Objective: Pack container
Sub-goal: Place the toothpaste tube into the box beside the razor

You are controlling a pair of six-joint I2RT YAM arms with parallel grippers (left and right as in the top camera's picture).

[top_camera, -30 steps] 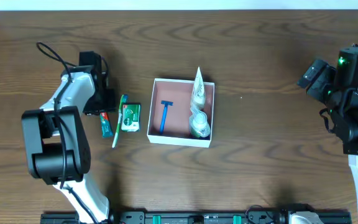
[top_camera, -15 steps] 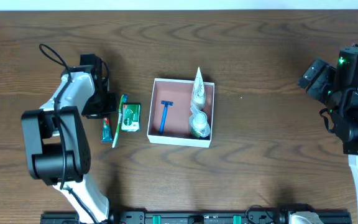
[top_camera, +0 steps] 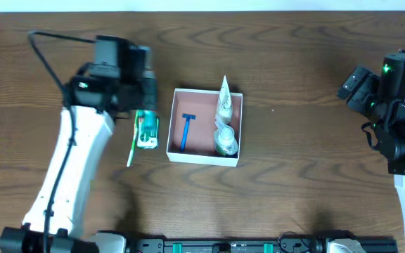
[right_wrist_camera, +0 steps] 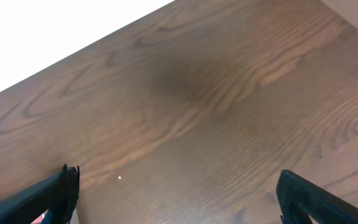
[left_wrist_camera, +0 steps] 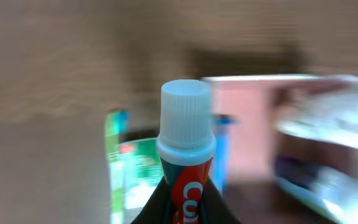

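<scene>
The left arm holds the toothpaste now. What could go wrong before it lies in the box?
1. The jaws pinch the toothpaste tube low down, with the capped end sticking out free; it may slip or swing.
2. The container already holds a razor, a white tube and a small bottle; the toothpaste may land on them or catch the wall.

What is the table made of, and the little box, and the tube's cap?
The table looks like matte brown wood or veneer, with wavy grain lines. The container seems thin cardboard: flat white walls, dull pink-brown inside. The cap on the toothpaste tube looks like white plastic, with fine ridges.
</scene>
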